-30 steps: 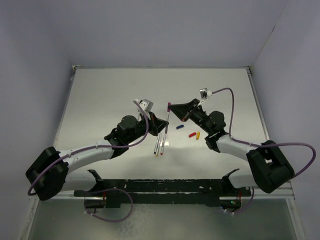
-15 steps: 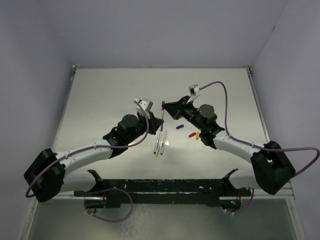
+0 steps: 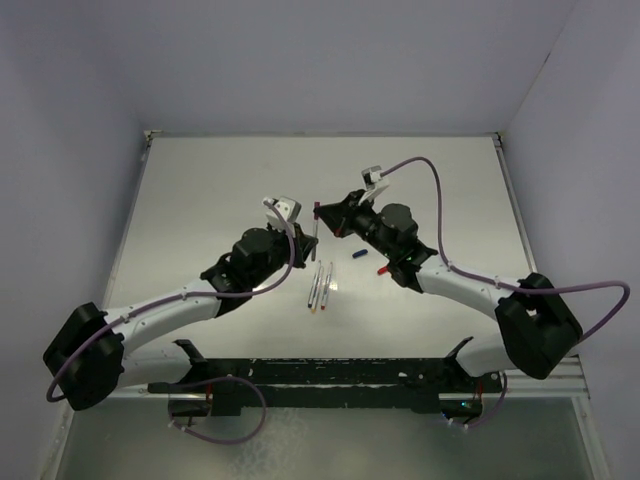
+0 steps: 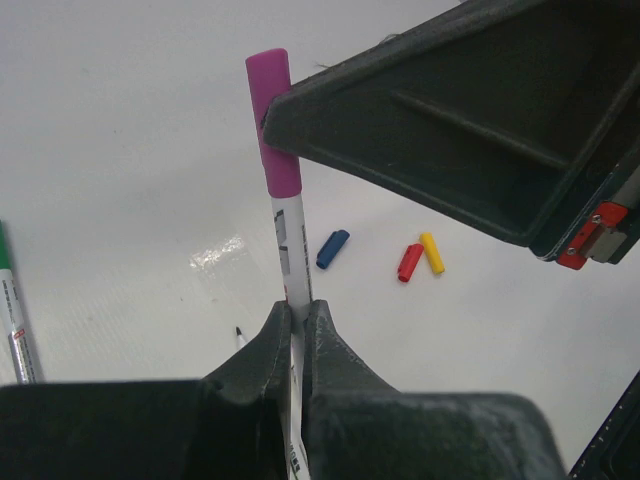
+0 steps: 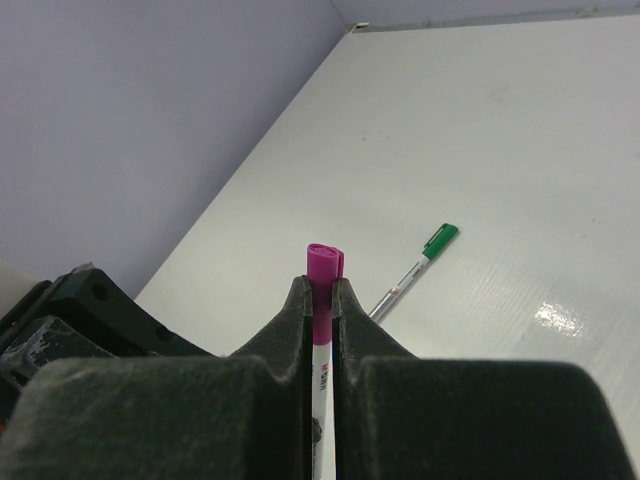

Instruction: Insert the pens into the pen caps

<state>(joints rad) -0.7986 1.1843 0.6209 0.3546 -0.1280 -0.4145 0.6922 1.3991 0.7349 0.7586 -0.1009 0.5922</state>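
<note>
A silvery-white pen [image 4: 289, 245] stands upright, with a purple cap [image 4: 272, 120] over its top end. My left gripper [image 4: 297, 312] is shut on the pen's white barrel, below the cap. My right gripper [image 5: 320, 290] is shut on the purple cap [image 5: 323, 262] from the other side. In the top view the two grippers meet mid-table, the left gripper [image 3: 312, 243] just under the right gripper [image 3: 322, 212]. On the table lie a blue cap [image 4: 333, 249], a red cap [image 4: 410, 262] and a yellow cap [image 4: 431, 252].
Three loose pens [image 3: 320, 288] lie side by side near the table's middle, a green-capped pen [image 5: 412, 270] apart from them. The blue cap [image 3: 358, 254] and red cap [image 3: 383, 269] lie under the right arm's reach. Walls close the table at the back and both sides.
Both grippers have shifted left together with the purple-capped pen held between them. The right arm has swung further over the table's middle.
</note>
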